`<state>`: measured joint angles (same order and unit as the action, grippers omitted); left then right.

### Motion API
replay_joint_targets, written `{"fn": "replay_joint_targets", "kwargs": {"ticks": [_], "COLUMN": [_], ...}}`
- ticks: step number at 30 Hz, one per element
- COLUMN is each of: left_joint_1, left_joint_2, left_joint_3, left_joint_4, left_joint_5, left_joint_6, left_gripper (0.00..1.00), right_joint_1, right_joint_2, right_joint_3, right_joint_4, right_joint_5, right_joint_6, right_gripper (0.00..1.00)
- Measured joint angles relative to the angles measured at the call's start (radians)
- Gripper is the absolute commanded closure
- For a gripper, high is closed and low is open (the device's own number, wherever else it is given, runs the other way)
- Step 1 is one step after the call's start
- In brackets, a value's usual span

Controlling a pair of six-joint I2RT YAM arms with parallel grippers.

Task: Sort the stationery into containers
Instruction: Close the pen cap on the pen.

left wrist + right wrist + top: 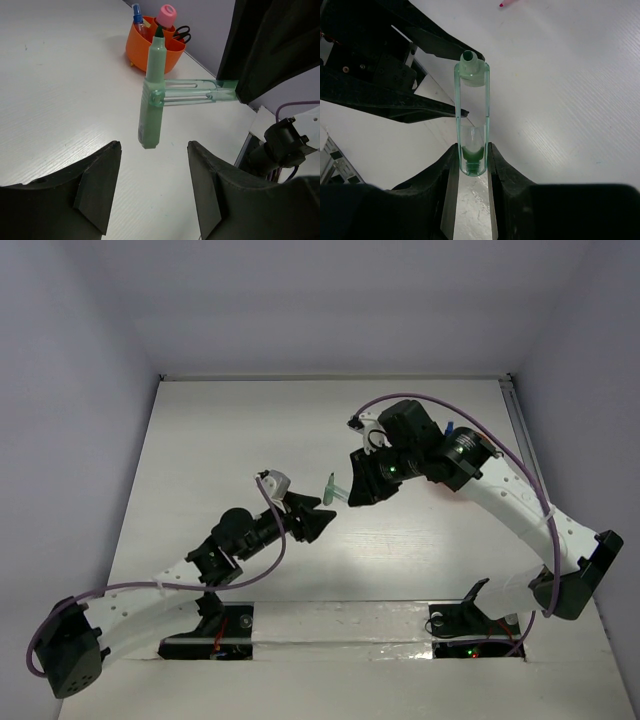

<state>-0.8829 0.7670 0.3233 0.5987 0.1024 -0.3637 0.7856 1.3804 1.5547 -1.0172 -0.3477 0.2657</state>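
Left gripper (154,146): held spread, with its two black fingers (97,185) set well apart along the bottom of the left wrist view. Nothing is gripped or touched by them.
Between the left fingers: the lower end of the marker is seen just above the gap, clear of both fingers.
Right gripper (471,152): pressed together on a translucent green plastic clip (471,115). The clip is pinched at its near end between the two black fingers (451,170).
Pale green stubby plastic marker (151,95): held in the air above the table in the centre of the left wrist view, roughly upright with its dark tip at the top. It is carried only by the clip, which sticks out sideways from its middle towards the right of the frame.
Seen from above: the marker (333,490) is placed between the two gripper tips in the middle of the frame.
Small round bright orange plastic bowl (137,52): set on the table in the upper middle of the left wrist view, behind the marker.
Bowl contents: a blue-capped bottle (137,20), a pink-topped item (166,14) and black-handled scissors (183,34) are stood inside.
White wood-grain table (240,440): the bowl is borne by it.
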Motion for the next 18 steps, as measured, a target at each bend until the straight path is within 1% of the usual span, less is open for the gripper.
{"fn": "replay_joint_targets", "kwargs": {"ticks": [2, 3, 5, 7, 9, 10, 11, 14, 15, 18], "left_joint_1": [-0.005, -0.007, -0.014, -0.019, -0.021, -0.022, -0.025, -0.035, -0.039, -0.046], "left_joint_2": [0.015, 0.018, 0.02, 0.024, 0.032, 0.038, 0.045, 0.067, 0.074, 0.08], "left_joint_3": [0.011, 0.016, 0.023, 0.03, 0.039, 0.043, 0.048, 0.055, 0.057, 0.058], "left_joint_4": [0.007, 0.011, 0.019, 0.027, 0.035, 0.039, 0.039, 0.039, 0.038, 0.039], "left_joint_5": [-0.008, -0.011, -0.026, -0.036, -0.047, -0.05, -0.053, -0.055, -0.058, -0.061], "left_joint_6": [0.005, 0.007, 0.011, 0.016, 0.02, 0.022, 0.023, 0.031, 0.032, 0.034], "left_gripper": [0.52, 0.52, 0.56, 0.65, 0.69, 0.75, 0.76, 0.77, 0.75, 0.65], "right_joint_1": [0.0, 0.0, 0.0, 0.0, 0.0, 0.0, -0.001, -0.008, -0.01, -0.012], "right_joint_2": [0.0, -0.001, -0.007, -0.013, -0.018, -0.02, -0.023, -0.024, -0.024, -0.025], "right_joint_3": [-0.002, -0.005, -0.019, -0.034, -0.049, -0.058, -0.066, -0.079, -0.08, -0.08], "right_joint_4": [0.002, 0.005, 0.011, 0.014, 0.021, 0.026, 0.034, 0.043, 0.042, 0.043], "right_joint_5": [-0.006, -0.01, -0.018, -0.026, -0.036, -0.04, -0.043, -0.049, -0.049, -0.054], "right_joint_6": [0.0, 0.0, 0.0, 0.0, 0.0, 0.0, 0.0, 0.0, 0.0, 0.001], "right_gripper": [1.0, 1.0, 1.0, 1.0, 1.0, 1.0, 1.0, 1.0, 1.0, 1.0]}}
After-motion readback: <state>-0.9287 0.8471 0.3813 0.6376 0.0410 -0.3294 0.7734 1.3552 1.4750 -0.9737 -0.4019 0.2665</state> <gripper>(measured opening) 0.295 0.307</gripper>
